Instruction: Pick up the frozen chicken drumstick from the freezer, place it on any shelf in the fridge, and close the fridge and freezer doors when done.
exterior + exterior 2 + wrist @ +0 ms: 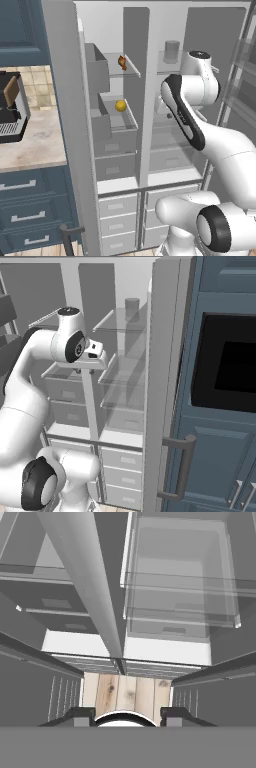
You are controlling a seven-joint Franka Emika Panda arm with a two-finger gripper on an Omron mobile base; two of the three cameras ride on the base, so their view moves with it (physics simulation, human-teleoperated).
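Note:
The frozen chicken drumstick (122, 62) lies on the upper glass shelf of the freezer (117, 150), the narrow left compartment. To the right stands the fridge (172, 160), the wider compartment, with my arm in front of it. My gripper (95, 363) hangs near the divider between the two compartments, pointing down, well right of and below the drumstick. In the hand view the gripper (127, 714) is open; its fingertips (80, 714) stand apart with nothing between them, over drawers and wooden floor. The freezer door (62, 125) and the fridge door (165, 381) both stand open.
A yellow ball (120, 105) sits on a lower freezer shelf. A grey cylinder (171, 51) stands on the top fridge shelf. A counter (35, 145) with a coffee machine (10, 112) lies left; a dark oven (230, 371) in blue cabinets is right.

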